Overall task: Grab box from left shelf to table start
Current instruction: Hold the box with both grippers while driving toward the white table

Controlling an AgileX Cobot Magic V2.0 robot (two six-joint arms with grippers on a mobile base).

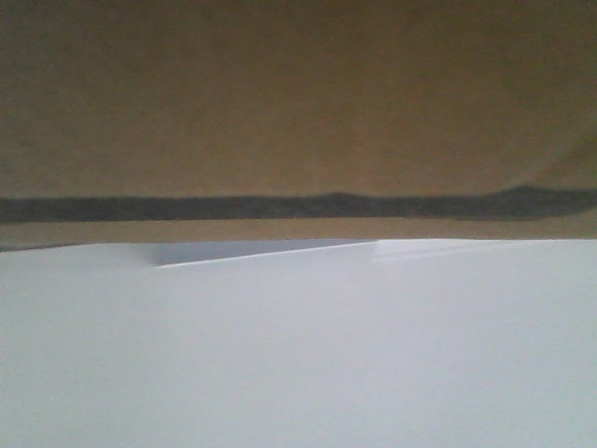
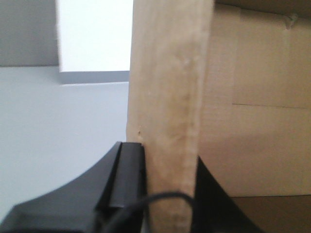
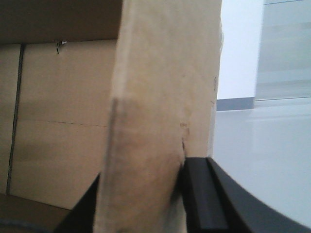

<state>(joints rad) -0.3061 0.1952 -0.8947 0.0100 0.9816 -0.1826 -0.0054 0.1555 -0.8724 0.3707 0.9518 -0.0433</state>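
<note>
- Left gripper [image 2: 167,162] is clamping a cardboard wall of the box [image 2: 167,97], one black finger pressing on each side
- Right gripper [image 3: 146,179] is pinching another box wall the same way, closed on it
- Floor [image 1: 298,355] is spreading pale grey beside both grippers
- Box is filling the upper front view above the floor

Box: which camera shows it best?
Left wrist: a box panel clamped in the left tool, plus the inside. Right wrist shows the right tool clamping a panel likewise. Front: only a blurred brown face above the floor.
</note>
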